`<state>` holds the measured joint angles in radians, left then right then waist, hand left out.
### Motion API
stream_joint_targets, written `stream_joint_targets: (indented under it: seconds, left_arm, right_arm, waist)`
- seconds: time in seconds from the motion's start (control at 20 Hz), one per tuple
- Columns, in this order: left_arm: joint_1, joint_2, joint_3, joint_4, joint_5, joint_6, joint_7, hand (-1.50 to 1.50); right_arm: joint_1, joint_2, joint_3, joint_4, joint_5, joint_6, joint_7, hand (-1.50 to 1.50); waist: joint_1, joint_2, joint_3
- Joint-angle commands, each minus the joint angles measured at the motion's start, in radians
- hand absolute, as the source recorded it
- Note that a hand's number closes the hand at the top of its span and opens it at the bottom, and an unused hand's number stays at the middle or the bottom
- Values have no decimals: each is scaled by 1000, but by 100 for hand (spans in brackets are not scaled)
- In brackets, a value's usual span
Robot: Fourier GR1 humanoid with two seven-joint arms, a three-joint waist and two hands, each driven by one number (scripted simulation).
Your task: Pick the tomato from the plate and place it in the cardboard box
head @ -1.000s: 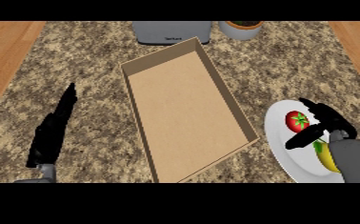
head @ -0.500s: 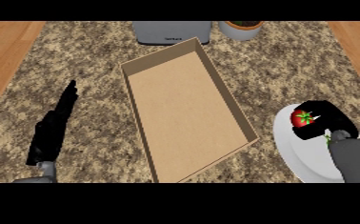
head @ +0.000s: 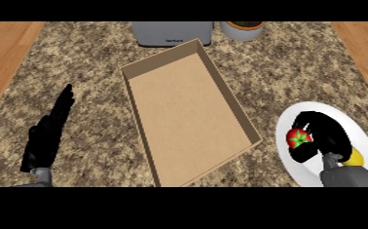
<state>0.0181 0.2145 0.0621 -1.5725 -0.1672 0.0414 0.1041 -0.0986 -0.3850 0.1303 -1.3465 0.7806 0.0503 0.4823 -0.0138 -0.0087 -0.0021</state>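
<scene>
Head view: right hand (head: 323, 135) curls round tomato (head: 298, 138), green stem-star facing up; left hand (head: 49, 130) flat.

Right hand (head: 325, 135) fingers newly around tomato (head: 298, 138)

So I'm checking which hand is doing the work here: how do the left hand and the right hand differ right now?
The right hand is over the white plate, its fingers curled round the tomato; the left hand lies over the counter, left of the cardboard box, holding nothing. The right hand's fingers are bent, the left hand's straight. Both are black.
</scene>
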Motion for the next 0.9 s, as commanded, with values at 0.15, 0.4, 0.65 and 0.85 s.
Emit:
stream_joint_targets:
  seconds: [0.15,0.4,0.65,0.85]
  left_arm:
    - [-7,-5,13,51,-9,9,-19,0]
    - [-28,-26,-6,95,-39,24,-74,0]
    - [30,-23,11,49,-7,8,-64,0]
    - [-23,-2,21,107,-7,-13,-92,0]
  right_arm:
    - [252,-39,176,-412,234,-87,82,150]
    - [323,-51,184,-688,316,-29,212,150]
    - [337,9,216,-873,212,-124,99,150]
    - [224,57,235,-921,124,-92,69,150]
  waist:
    - [-16,2,0]
    - [-6,6,0]
    - [-3,1,2]
    - [11,10,1]
